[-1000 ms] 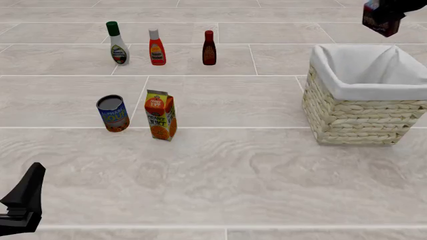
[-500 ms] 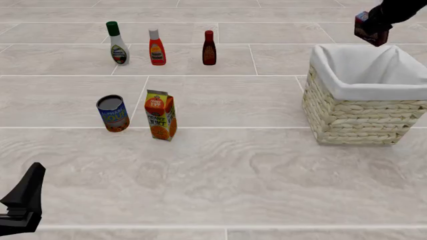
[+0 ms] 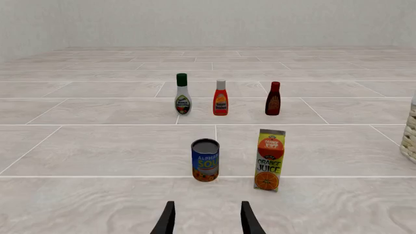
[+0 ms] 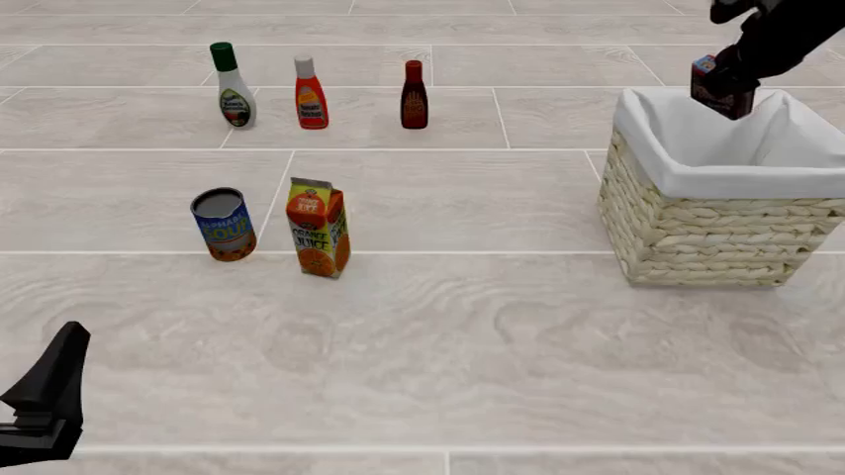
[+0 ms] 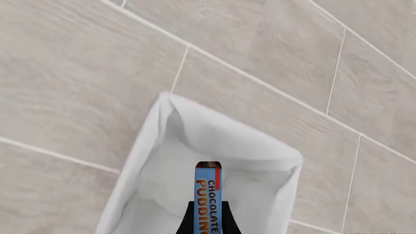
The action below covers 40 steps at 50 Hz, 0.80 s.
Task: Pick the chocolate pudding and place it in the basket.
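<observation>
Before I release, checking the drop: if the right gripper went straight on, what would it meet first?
Probably the basket's white liner: the right gripper, holding the chocolate pudding, points into its opening.

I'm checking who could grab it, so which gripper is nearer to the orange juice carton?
Left. The left gripper sits low on the near side, left of the orange juice carton; the right gripper holds the chocolate pudding over the basket.

3 bottles (image 4: 309, 93), 1 can (image 4: 224, 225), 1 juice carton (image 4: 319, 228), 1 basket (image 4: 719, 193), seemingly 1 pudding carton (image 4: 722, 87).
</observation>
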{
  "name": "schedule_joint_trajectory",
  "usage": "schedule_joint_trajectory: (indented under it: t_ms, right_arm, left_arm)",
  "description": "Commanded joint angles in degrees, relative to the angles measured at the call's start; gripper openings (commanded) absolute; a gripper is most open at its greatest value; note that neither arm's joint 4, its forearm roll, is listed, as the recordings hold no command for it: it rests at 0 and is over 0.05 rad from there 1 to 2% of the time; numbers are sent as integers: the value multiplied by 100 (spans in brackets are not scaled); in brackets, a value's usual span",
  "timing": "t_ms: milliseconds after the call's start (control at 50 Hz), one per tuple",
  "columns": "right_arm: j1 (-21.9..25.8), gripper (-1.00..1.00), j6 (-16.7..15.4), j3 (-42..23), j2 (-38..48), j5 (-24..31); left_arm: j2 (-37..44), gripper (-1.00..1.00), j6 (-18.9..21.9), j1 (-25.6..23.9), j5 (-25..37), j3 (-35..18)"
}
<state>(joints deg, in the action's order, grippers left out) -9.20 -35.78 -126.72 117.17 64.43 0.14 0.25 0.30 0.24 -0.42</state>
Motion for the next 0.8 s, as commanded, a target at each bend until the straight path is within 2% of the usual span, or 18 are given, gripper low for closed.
schedule_joint_trajectory:
  t_ms: [20, 160, 460, 580, 800]
  right_arm:
    - [-66, -100, -5, 400, -25, -277]
    - [-125, -100, -85, 795, -86, -513]
    - [-192, -100, -146, 1098, -74, -719]
    - [-279, -100, -262, 1420, -119, -935]
    - [-272, -100, -237, 1443, -84, -958]
  left_arm:
    - [-2, 100, 1, 3, -4, 4]
    - [-2, 100, 0, 2, -4, 4]
    - [-2, 100, -1, 3, -4, 4]
    - [-2, 100, -1, 2, -4, 4]
    - [-2, 100, -1, 1, -4, 4]
